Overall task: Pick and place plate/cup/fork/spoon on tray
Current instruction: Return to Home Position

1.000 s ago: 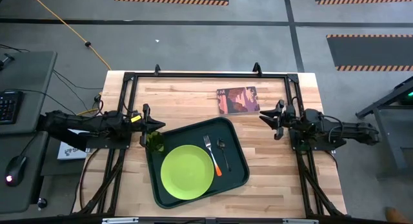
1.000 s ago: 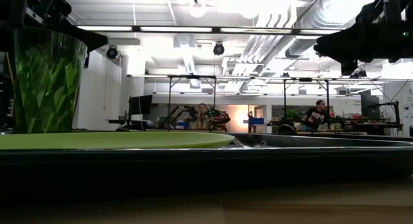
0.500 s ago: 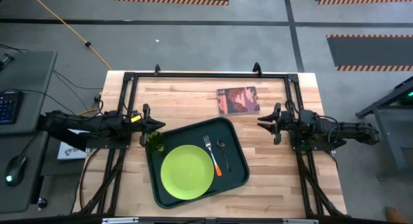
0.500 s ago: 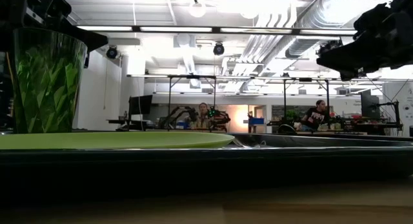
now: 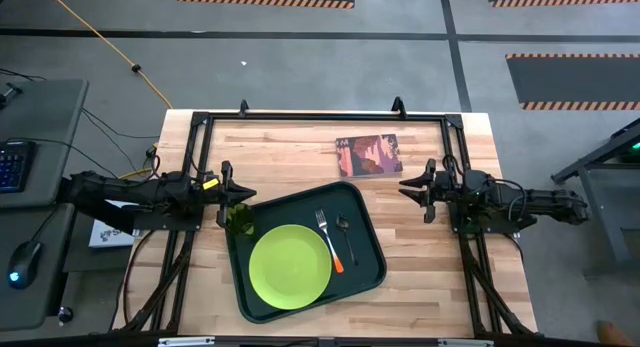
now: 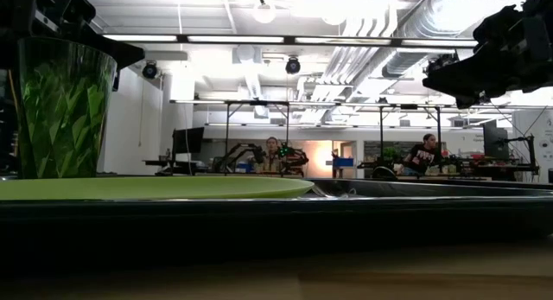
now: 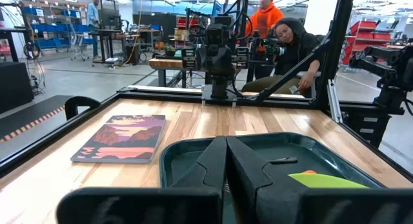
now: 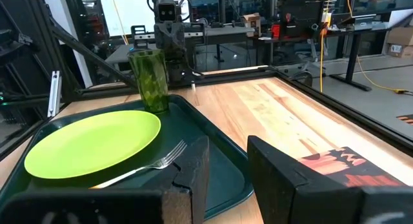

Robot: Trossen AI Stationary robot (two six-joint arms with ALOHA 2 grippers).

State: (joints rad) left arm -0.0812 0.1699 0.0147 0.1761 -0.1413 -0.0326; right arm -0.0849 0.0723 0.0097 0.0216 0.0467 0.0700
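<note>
The dark-green tray (image 5: 368, 272) lies in the middle of the table. On it rest the lime-green plate (image 5: 290, 267), the orange-handled fork (image 5: 333, 242) and the small dark spoon (image 5: 343, 225). The translucent green cup (image 5: 240, 219) stands upright in the tray's far-left corner. My left gripper (image 5: 247, 195) is shut and empty, just above and beside the cup; its closed fingers show in the left wrist view (image 7: 226, 162). My right gripper (image 5: 405, 190) is open and empty, hovering right of the tray; the gap between its fingers shows in the right wrist view (image 8: 229, 166).
A reddish picture-covered book (image 5: 368, 154) lies on the wood at the far side, between the tray and the black frame rail (image 5: 320, 117). Bare wood lies to the right and near side of the tray. People sit in the room beyond the table.
My right gripper has shifted a little toward the tray and tipped slightly, then kept still. Nothing on the tray has moved.
</note>
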